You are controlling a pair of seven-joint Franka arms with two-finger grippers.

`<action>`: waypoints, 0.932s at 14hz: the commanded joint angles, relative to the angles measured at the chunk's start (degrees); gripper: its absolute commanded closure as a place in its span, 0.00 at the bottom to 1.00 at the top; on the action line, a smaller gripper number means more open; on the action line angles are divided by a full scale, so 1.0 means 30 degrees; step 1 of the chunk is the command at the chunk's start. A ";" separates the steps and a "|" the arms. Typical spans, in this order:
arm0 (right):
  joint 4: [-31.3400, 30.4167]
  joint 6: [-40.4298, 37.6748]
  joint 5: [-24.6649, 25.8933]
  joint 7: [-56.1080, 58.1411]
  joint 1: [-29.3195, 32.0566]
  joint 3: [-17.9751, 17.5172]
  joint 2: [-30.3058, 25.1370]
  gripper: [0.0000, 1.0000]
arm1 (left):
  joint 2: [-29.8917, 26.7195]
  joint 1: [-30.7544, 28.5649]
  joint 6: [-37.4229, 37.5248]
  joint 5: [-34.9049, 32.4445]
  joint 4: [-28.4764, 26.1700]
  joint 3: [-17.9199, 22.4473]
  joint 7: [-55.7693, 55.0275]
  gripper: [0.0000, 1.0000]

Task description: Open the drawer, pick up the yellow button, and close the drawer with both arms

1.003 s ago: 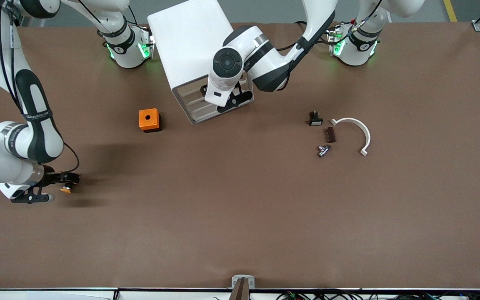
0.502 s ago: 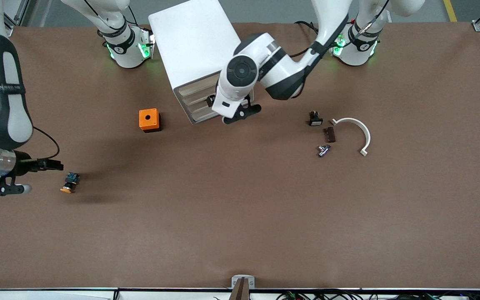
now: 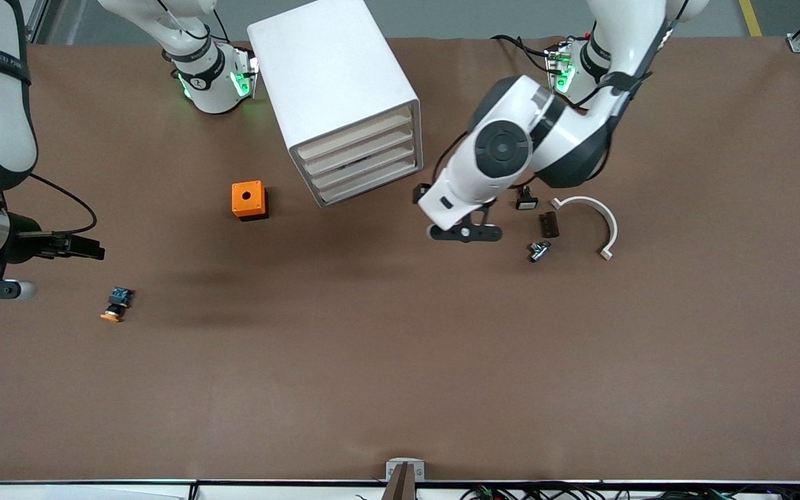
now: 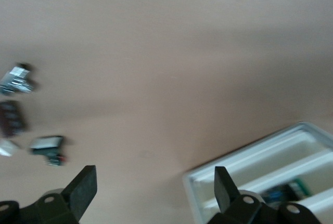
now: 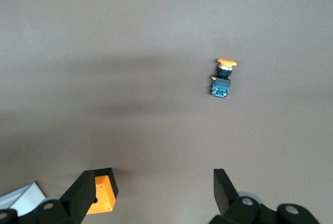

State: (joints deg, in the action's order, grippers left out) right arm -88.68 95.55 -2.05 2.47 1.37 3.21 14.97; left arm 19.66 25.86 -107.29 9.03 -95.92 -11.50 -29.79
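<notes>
Button (image 3: pixel 116 304): small, light, rigid; lies on its side below the right gripper (image 5: pixel 156 193), whose jaws gape empty. Likely grip: across the black-and-blue body. Left gripper (image 4: pixel 153 190): wide open, empty, beside the drawer (image 3: pixel 355 135).

Two glossy white jointed arms (image 3: pixel 511 149) wear black bands and round black joint caps. Thin black cables (image 3: pixel 67 201) loop along them. Green lights glow on the white bases (image 3: pixel 216 80).

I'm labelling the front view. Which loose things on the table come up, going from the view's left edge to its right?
button → orange box → black part with white face → metal fitting → white curved piece.
</notes>
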 commanded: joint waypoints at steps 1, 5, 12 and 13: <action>0.1781 -0.1523 -0.0138 -0.0443 -0.0047 0.0073 0.0256 0.00 | -0.3439 -0.2338 -0.0098 -0.0899 -0.3413 -0.0150 0.1899 0.01; 0.4155 -0.4191 0.0214 -0.0384 0.0040 0.0131 0.0285 0.00 | -0.4355 -0.6788 0.1802 -0.0902 -0.2136 -0.0092 1.0513 0.01; 0.5039 -0.4806 -0.0048 -0.0472 0.0041 0.0191 -0.0064 0.00 | -0.5523 -1.0200 0.2276 -0.0958 -0.0285 -0.0034 1.2947 0.01; 0.5039 -0.5680 0.0008 -0.0472 -0.0017 0.0132 -0.0299 0.00 | -0.5787 -1.0200 0.2276 -0.0959 -0.0225 0.0112 1.2888 0.01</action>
State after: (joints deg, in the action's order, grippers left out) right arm -74.74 82.14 -1.88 1.85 1.26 4.23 14.97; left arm 4.80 -4.30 -101.55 6.84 -97.16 -11.05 9.03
